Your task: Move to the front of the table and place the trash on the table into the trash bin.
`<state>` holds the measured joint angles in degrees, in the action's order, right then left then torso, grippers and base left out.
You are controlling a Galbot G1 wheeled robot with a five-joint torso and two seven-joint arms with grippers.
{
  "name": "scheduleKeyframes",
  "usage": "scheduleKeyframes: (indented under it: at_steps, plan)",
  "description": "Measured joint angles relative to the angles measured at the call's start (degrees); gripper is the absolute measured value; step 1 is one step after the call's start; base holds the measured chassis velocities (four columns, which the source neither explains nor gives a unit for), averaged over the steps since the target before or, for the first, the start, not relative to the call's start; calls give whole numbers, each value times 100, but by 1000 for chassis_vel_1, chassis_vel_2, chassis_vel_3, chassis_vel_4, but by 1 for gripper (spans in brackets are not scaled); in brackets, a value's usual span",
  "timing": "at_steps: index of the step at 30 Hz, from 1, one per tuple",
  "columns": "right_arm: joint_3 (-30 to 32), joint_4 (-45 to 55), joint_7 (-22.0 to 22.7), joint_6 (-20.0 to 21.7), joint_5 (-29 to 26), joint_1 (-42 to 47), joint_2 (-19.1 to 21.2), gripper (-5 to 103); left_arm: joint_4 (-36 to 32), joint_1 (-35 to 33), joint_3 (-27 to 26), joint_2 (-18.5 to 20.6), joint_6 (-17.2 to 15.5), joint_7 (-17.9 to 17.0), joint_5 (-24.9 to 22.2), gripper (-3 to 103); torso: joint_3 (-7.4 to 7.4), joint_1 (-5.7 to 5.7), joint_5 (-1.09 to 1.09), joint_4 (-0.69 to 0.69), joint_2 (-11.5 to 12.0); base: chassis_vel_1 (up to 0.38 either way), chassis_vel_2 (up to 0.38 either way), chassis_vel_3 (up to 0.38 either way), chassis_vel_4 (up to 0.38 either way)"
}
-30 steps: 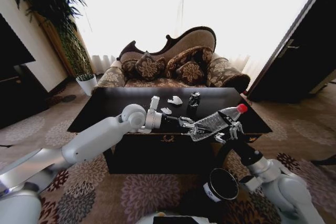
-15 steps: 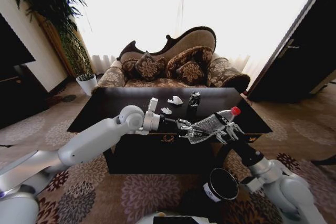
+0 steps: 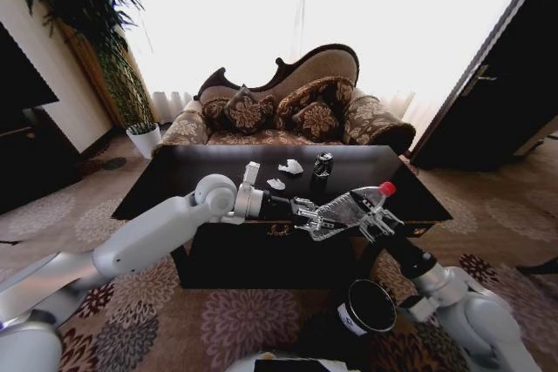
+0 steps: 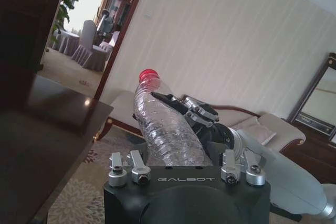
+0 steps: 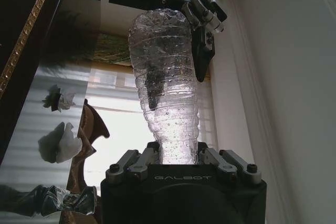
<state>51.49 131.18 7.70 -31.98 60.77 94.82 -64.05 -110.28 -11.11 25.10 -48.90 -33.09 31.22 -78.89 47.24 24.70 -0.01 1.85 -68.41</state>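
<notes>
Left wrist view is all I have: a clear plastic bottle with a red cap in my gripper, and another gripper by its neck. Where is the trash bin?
Observer: The black trash bin stands on the carpet in front of the table, beside the right arm and lower in the head view than the plastic bottle.
Operator: Is the bottle off the table?
Observer: Yes. It hangs before the front edge, its base in the left gripper, with the right gripper at the cap end.
Operator: What is left up there?
Observer: A crushed can and paper bits lie on the tabletop.
</notes>
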Motion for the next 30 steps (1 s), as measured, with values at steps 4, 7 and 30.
scheduleKeyframes:
  at_steps: [4,7,30]
  plan:
    - [-2,-43,-39,-13,-27,7,-138,25,-260,-507,-665,341,62,-9,-7,84,0,0,-1,0,0,0,0,0,0]
    - [44,-72,-37,-13,-126,-20,-212,25,-382,-757,-978,490,127,-24,30,94,0,0,-1,0,0,0,0,0,0]
    - [310,415,-53,186,-2103,857,-1046,25,-1135,-4579,-5236,320,869,-1237,2428,100,0,0,-1,0,0,0,0,0,0]
